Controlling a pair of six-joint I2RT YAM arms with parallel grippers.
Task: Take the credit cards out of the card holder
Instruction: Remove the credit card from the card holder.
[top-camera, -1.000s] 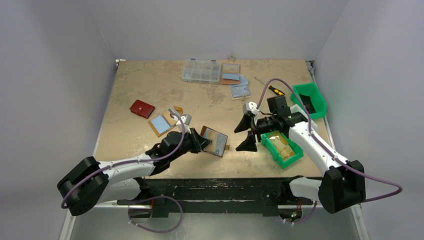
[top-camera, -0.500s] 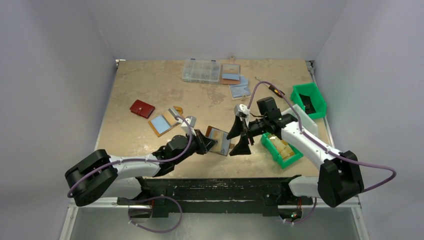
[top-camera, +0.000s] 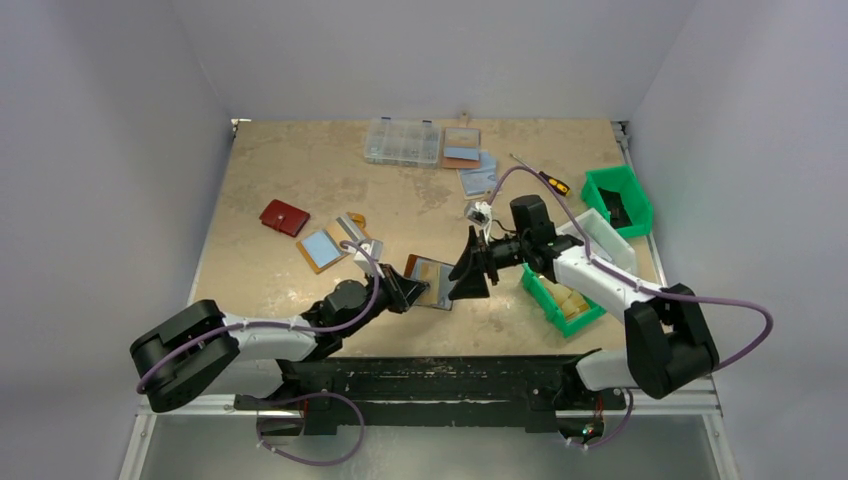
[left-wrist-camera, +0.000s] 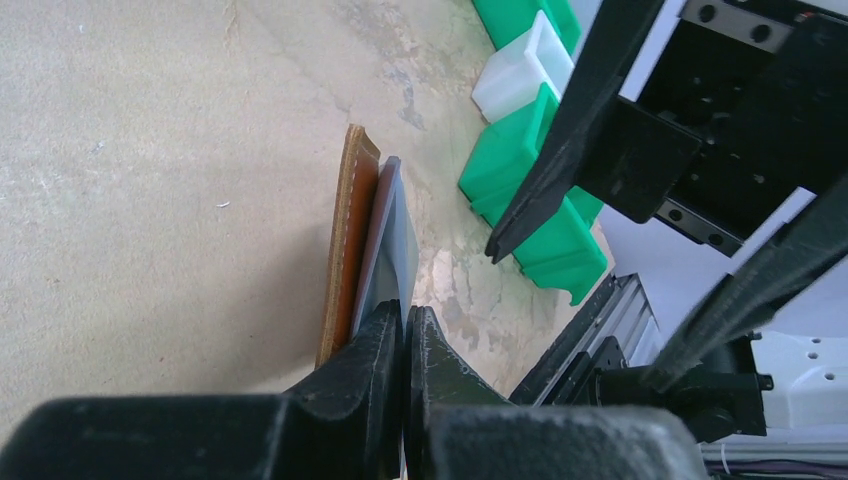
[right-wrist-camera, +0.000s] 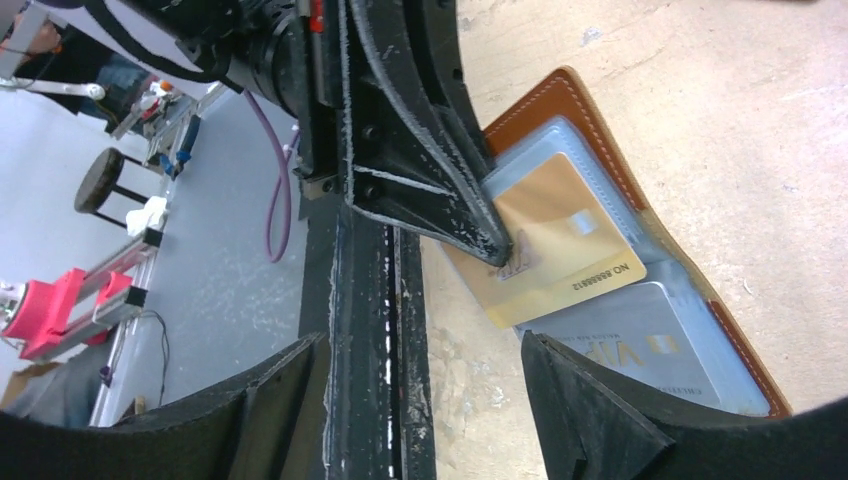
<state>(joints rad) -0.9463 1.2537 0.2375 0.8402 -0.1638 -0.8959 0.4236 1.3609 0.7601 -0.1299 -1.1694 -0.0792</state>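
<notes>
The brown leather card holder (top-camera: 432, 281) stands tilted up on its edge near the table's front, open toward the right arm. My left gripper (top-camera: 405, 291) is shut on its near edge, pinching the bluish sleeve page (left-wrist-camera: 396, 228) beside the leather cover (left-wrist-camera: 346, 225). A gold credit card (right-wrist-camera: 570, 250) pokes partly out of its sleeve, and a silvery-grey one (right-wrist-camera: 640, 345) lies in the sleeve below it. My right gripper (top-camera: 468, 273) is open, right in front of the cards. Its fingers (right-wrist-camera: 585, 405) straddle the holder's lower edge without touching a card.
Green bins (top-camera: 565, 297) (top-camera: 620, 198) and a white bin (top-camera: 600, 236) sit to the right. A screwdriver (top-camera: 541, 178), a clear parts box (top-camera: 402, 142), other holders with blue cards (top-camera: 322, 248) (top-camera: 463, 147) and a dark red wallet (top-camera: 284, 217) lie farther back. The table's black front rail (right-wrist-camera: 385, 330) is close.
My right gripper has moved left up to the holder's open face, and its jaws have narrowed a little. The left gripper kept its pinch and shifted slightly left.
</notes>
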